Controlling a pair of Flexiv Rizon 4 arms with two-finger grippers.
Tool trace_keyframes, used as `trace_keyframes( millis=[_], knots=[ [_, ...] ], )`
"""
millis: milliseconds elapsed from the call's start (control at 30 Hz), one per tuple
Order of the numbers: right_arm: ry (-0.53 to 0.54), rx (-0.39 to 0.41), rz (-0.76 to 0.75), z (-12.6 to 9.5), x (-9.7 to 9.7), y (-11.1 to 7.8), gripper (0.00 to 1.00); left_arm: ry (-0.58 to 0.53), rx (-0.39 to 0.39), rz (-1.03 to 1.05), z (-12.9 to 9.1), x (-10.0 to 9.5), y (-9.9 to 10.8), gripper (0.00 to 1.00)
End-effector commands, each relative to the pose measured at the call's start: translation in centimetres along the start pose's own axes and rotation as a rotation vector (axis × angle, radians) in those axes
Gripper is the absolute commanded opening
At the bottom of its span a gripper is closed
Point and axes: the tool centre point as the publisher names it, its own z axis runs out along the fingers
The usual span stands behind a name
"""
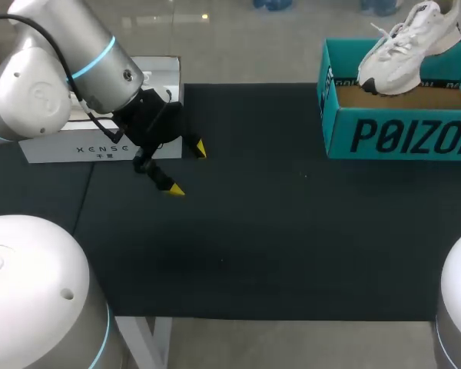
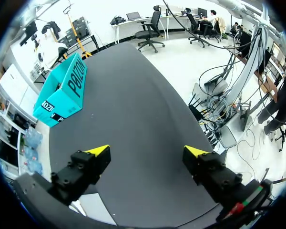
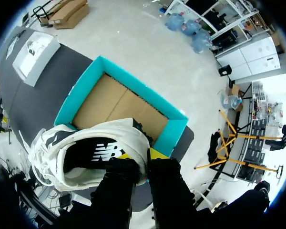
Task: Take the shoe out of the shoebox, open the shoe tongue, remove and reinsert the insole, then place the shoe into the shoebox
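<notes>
The right gripper (image 3: 140, 156) is clamped on the shoe (image 1: 403, 50). In the right wrist view its two fingers pinch the heel collar, one on the inner side of the collar wall and one on the outer side, with the yellow tips only partly visible. The shoe (image 3: 105, 129) is white with a dark lining and loose white laces. It hangs above the open teal shoebox (image 1: 399, 134), with its toe pointing away from the gripper. In the head view its sole is over the box's open interior; whether it touches the box cannot be determined. The shoebox (image 3: 169, 129) shows a bare brown cardboard floor. It stands at the far right of the black mat (image 1: 276, 231). The left gripper (image 1: 186, 168) is over the left part of the mat, well apart from the shoebox, with its fingers spread wide and nothing between them. In the left wrist view the same gripper (image 2: 147, 151) has only bare mat (image 2: 133, 105) between its tips, with the shoebox (image 2: 62, 93) far ahead. A white box (image 1: 100, 142) lies at the far left of the mat, just beside the left arm's wrist.
</notes>
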Motion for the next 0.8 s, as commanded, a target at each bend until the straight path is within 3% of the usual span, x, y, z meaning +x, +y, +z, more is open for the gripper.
trace_keyframes(
  millis=[33,667,800],
  knots=[
    [-0.025,-0.021,0.001,-0.2,0.9,-1.0,0.0,0.001,-0.003,0.0,0.1,0.0,0.0,1.0],
    [-0.025,-0.021,0.001,-0.2,0.9,-1.0,0.0,0.001,-0.003,0.0,0.1,0.0,0.0,1.0],
    [-0.028,-0.008,0.134,0.0,1.3,-2.0,0.0,0.001,-0.003,0.0,0.1,0.0,0.0,1.0]
  ],
)
